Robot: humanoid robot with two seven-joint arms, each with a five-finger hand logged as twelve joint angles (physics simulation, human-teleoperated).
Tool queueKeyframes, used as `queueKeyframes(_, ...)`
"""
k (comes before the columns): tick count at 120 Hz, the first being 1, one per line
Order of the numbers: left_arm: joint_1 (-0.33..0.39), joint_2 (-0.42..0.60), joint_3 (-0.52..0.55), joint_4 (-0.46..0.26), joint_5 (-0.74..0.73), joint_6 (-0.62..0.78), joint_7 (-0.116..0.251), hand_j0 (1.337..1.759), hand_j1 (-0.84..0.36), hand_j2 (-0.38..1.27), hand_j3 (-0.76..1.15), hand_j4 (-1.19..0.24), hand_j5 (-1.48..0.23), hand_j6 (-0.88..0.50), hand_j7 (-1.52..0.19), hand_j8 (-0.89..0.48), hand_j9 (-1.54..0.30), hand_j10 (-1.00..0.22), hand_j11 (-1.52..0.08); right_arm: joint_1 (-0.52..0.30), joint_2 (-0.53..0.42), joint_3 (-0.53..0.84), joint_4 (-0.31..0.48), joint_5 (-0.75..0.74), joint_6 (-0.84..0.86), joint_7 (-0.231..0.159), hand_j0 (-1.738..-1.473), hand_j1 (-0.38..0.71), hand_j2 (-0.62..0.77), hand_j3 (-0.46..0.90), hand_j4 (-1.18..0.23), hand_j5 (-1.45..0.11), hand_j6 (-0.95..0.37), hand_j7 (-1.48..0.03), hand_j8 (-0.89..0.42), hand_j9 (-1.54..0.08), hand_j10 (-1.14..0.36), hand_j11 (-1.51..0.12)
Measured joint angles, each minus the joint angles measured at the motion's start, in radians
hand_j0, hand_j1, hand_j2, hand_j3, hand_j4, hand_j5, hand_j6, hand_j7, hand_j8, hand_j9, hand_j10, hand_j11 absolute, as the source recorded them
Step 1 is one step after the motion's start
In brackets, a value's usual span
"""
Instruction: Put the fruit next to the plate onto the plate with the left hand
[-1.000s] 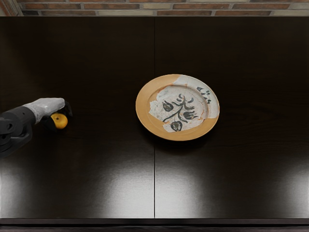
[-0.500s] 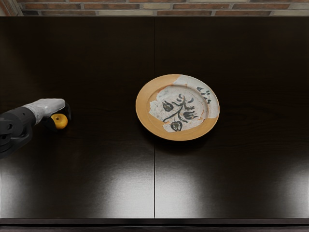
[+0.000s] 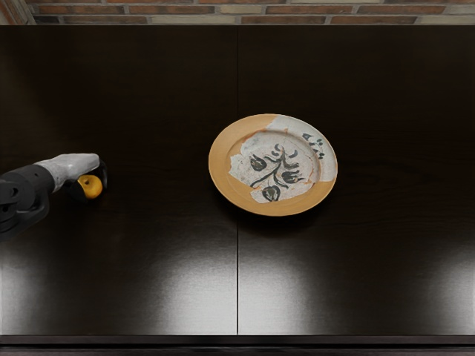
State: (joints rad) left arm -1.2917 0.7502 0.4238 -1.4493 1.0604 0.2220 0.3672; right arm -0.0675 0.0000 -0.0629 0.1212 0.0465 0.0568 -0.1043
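dark, glossy wood is making up the bench (image 3: 148, 259), and the plate (image 3: 221, 167), orange-rimmed with a white centre and dark flower drawing, is sitting flat on it a little right of the middle. well apart from the plate, out to its left and slightly nearer the front edge, the small orange fruit (image 3: 90, 187) is lying on the bench, not on the plate. the left hand (image 3: 74, 167) is coming in from that same far side, its pale back lying over the top of the fruit and its dark fingers (image 3: 102, 175) curling around it on both sides, so the hand is gripping the fruit. compared with a second ago, the hand and fruit are sitting a touch farther from the plate, and the dark fingers are reaching out less on the plate side and drawing in closer to the fruit. the plate is staying exactly where it was. beyond the plate, a strip of brick wall (image 3: 223, 9) is showing at the bench's far edge.
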Motion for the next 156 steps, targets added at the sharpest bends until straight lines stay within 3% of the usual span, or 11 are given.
queueKeyframes(4,-0.004,0.0,0.0,0.0,-0.002,-0.001,-0.001,1.665,-0.31,0.29,-0.32,-0.64,-0.99,-0.43,-0.91,-0.33,-1.09,-0.81,-1.08,0.0,0.0,0.0,0.0,0.0,0.0,0.0,-1.658,-0.32,0.0,0.0,-0.02,-0.03,-0.02,-0.03,-0.02,-0.03,-0.02,-0.03)
queueKeyframes(11,-0.011,0.0,-0.001,-0.001,-0.007,-0.002,-0.002,1.657,-0.33,0.41,-0.24,-0.66,-1.01,-0.42,-0.96,-0.35,-1.1,-0.81,-1.09,0.0,0.0,0.0,0.0,0.0,0.0,0.0,-1.658,-0.32,0.0,0.0,-0.02,-0.03,-0.02,-0.03,-0.02,-0.03,-0.02,-0.03)
queueKeyframes(26,-0.043,0.007,-0.003,-0.002,-0.032,-0.004,-0.004,1.653,-0.27,0.29,-0.13,-0.68,-1.04,-0.42,-1.01,-0.38,-1.11,-0.81,-1.11,0.0,0.0,0.0,0.0,0.0,0.0,0.0,-1.658,-0.32,0.0,0.0,-0.02,-0.03,-0.02,-0.03,-0.02,-0.03,-0.02,-0.03)
queueKeyframes(46,-0.095,0.006,-0.006,-0.002,-0.066,-0.006,-0.005,1.652,-0.29,0.41,-0.06,-0.66,-1.07,-0.4,-1.05,-0.38,-1.12,-0.82,-1.12,0.0,0.0,0.0,0.0,0.0,0.0,0.0,-1.658,-0.32,0.0,0.0,-0.02,-0.03,-0.02,-0.03,-0.02,-0.03,-0.02,-0.03)
queueKeyframes(75,-0.2,-0.007,-0.016,-0.011,-0.159,-0.008,-0.006,1.651,-0.22,0.24,-0.02,-0.68,-1.11,-0.41,-1.09,-0.41,-1.12,-0.82,-1.12,0.0,0.0,0.0,0.0,0.0,0.0,0.0,-1.658,-0.32,0.0,0.0,-0.02,-0.03,-0.02,-0.03,-0.02,-0.03,-0.02,-0.03)
queueKeyframes(77,-0.208,-0.01,-0.018,-0.012,-0.167,-0.008,-0.006,1.651,-0.23,0.28,-0.02,-0.68,-1.11,-0.41,-1.09,-0.42,-1.12,-0.82,-1.12,0.0,0.0,0.0,0.0,0.0,0.0,0.0,-1.658,-0.32,0.0,0.0,-0.02,-0.03,-0.02,-0.03,-0.02,-0.03,-0.02,-0.03)
queueKeyframes(83,-0.218,-0.036,-0.027,-0.015,-0.186,-0.008,-0.005,1.651,-0.24,0.36,-0.01,-0.67,-1.11,-0.4,-1.1,-0.4,-1.12,-0.82,-1.12,0.0,0.0,0.0,0.0,0.0,0.0,0.0,-1.658,-0.32,0.0,0.0,-0.02,-0.03,-0.02,-0.03,-0.02,-0.03,-0.02,-0.03)
queueKeyframes(111,-0.266,-0.144,-0.08,-0.007,-0.254,-0.009,-0.004,1.65,-0.2,0.23,0.0,-0.69,-1.14,-0.42,-1.12,-0.43,-1.12,-0.8,-1.12,0.0,0.0,0.0,0.0,0.0,0.0,0.0,-1.658,-0.32,0.0,0.0,-0.02,-0.03,-0.02,-0.03,-0.02,-0.03,-0.02,-0.03)
queueKeyframes(123,-0.269,-0.185,-0.096,0.005,-0.271,-0.009,-0.003,1.651,-0.26,0.38,0.0,-0.68,-1.15,-0.38,-1.13,-0.4,-1.12,-0.81,-1.12,0.0,0.0,0.0,0.0,0.0,0.0,0.0,-1.658,-0.32,0.0,0.0,-0.02,-0.03,-0.02,-0.03,-0.02,-0.03,-0.02,-0.03)
queueKeyframes(148,-0.277,-0.282,-0.123,0.038,-0.279,-0.01,0.002,1.65,-0.15,0.19,0.0,-0.74,-1.15,-0.43,-1.13,-0.46,-1.12,-0.82,-1.12,0.0,0.0,0.0,0.0,0.0,0.0,0.0,-1.658,-0.32,0.0,0.0,-0.02,-0.03,-0.02,-0.03,-0.02,-0.03,-0.02,-0.03)
queueKeyframes(156,-0.278,-0.328,-0.126,0.055,-0.279,-0.01,0.004,1.651,-0.21,0.34,0.0,-0.74,-1.15,-0.43,-1.12,-0.45,-1.12,-0.82,-1.12,0.0,0.0,0.0,0.0,0.0,0.0,0.0,-1.658,-0.32,0.0,0.0,-0.02,-0.03,-0.02,-0.03,-0.02,-0.03,-0.02,-0.03)
